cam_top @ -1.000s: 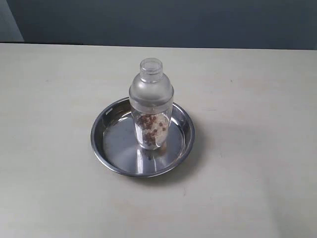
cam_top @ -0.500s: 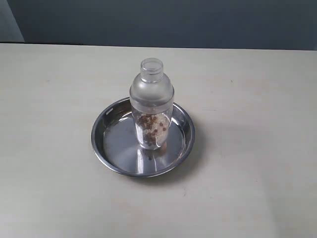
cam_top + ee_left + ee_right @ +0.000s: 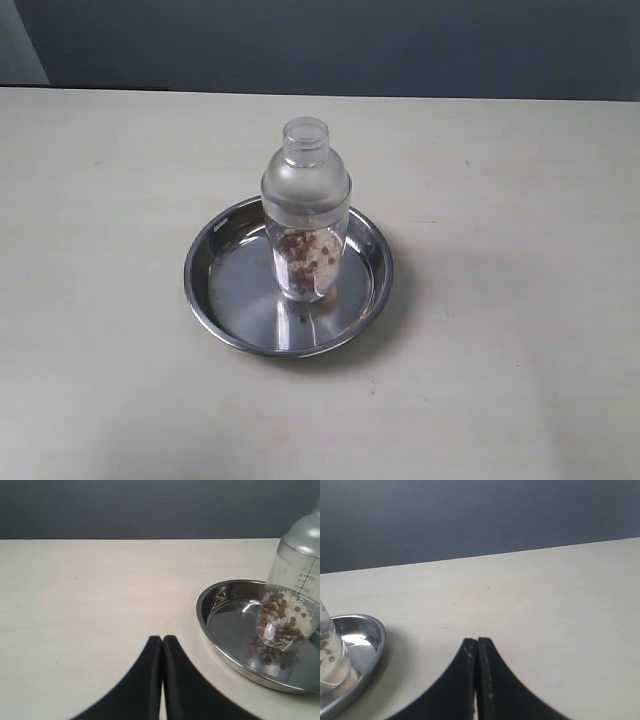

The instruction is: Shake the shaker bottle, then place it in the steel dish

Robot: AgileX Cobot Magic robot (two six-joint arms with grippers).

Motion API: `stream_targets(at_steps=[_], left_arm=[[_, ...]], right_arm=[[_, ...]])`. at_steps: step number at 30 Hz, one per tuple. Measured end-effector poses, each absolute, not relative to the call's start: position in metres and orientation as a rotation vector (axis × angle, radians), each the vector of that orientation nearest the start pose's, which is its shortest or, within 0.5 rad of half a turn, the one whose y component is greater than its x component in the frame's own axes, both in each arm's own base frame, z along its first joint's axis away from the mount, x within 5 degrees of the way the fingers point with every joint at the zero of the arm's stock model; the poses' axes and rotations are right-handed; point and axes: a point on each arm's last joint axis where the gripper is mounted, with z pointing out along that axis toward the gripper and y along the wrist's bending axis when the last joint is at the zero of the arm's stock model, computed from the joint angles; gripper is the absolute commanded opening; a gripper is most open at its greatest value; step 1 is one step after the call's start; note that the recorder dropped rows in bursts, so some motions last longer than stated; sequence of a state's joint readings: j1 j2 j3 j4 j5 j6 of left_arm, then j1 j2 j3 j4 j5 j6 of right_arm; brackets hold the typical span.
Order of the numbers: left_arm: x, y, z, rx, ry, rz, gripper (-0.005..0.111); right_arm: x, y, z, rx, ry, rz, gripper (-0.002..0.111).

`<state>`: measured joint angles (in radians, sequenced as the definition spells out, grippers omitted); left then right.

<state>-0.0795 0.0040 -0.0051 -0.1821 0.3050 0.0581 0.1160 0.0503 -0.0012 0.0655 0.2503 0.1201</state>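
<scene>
The shaker bottle point(image 3: 306, 215) stands upright in the middle of the steel dish point(image 3: 225, 308), frosted lid and cap on, brown bits in its lower part. Neither arm shows in the exterior view. In the left wrist view my left gripper point(image 3: 162, 639) is shut with nothing in it, apart from the steel dish point(image 3: 225, 592) and the shaker bottle point(image 3: 292, 605). My right gripper point(image 3: 477, 641) is shut and empty over bare table, with the steel dish point(image 3: 372, 635) and an edge of the shaker bottle point(image 3: 327, 652) off to one side.
A pale beige table point(image 3: 520, 200) carries the dish; a dark wall point(image 3: 350, 45) runs behind its far edge. No other objects are in view.
</scene>
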Motion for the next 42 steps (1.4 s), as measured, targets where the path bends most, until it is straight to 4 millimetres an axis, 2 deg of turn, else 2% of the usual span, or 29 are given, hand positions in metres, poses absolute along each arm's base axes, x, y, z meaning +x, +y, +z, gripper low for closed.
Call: stream_targets(at_steps=[13,42], left_arm=[[0.0549,-0.0080,0.1924,0.015,1.731,-0.163,0.000],[0.0549,-0.0079,0.1924,0.017,1.731,-0.161,0.000]], right_arm=[[0.0580,0.0083,0.1881,0.049,1.788,0.230,-0.001],[0.0580,0.0083,0.1881,0.049,1.788,0.230,-0.001]])
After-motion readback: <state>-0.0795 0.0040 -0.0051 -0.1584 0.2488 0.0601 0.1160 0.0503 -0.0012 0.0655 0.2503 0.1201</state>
